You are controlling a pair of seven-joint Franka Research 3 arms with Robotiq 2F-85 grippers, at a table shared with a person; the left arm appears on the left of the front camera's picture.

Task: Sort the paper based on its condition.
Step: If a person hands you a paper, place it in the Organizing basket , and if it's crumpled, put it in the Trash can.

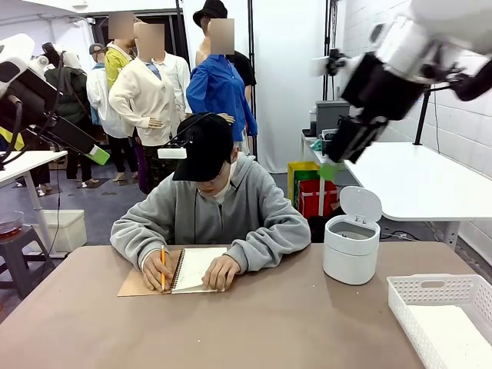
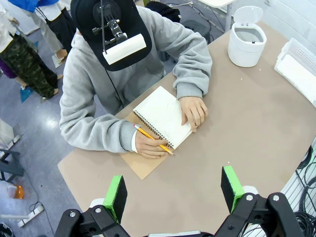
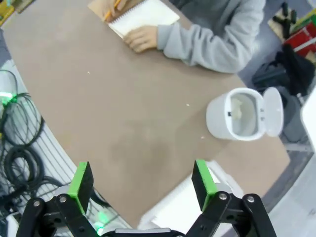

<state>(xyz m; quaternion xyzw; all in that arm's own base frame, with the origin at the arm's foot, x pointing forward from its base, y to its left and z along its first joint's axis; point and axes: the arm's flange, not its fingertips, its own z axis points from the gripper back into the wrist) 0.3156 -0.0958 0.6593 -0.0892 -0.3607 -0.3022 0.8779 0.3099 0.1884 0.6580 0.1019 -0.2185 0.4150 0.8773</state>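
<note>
- My left tool (image 2: 174, 195) hangs high over the near edge of the tabletop (image 1: 269, 323), jaws spread wide with nothing between the green pads.
- My right tool (image 3: 142, 182) is just as wide open and empty, up above the right side. That makes two tools, both free.
- One white slatted tray (image 1: 430, 288) sits at the near right corner. Its floor looks flat and white; I can't tell whether that is a sheet or the bare bottom.
- One white bin (image 1: 351, 250) stands farther back, lid flipped up. Something pale lies inside, too small to identify.
- At the far edge is one spiral notebook (image 2: 145, 165) lying open. The paper (image 2: 160, 113) I can make out is its top page, one sheet, with the person's pencil hand (image 2: 150, 146) at its spine side and the other hand (image 2: 195, 111) resting on it. One pencil (image 2: 153, 139).
- I expect a sheet like that to be very light, limp and quick to crease, and flat on the tabletop it would likely slide rather than lift. I'd pinch a raised corner or free edge, gently.
</note>
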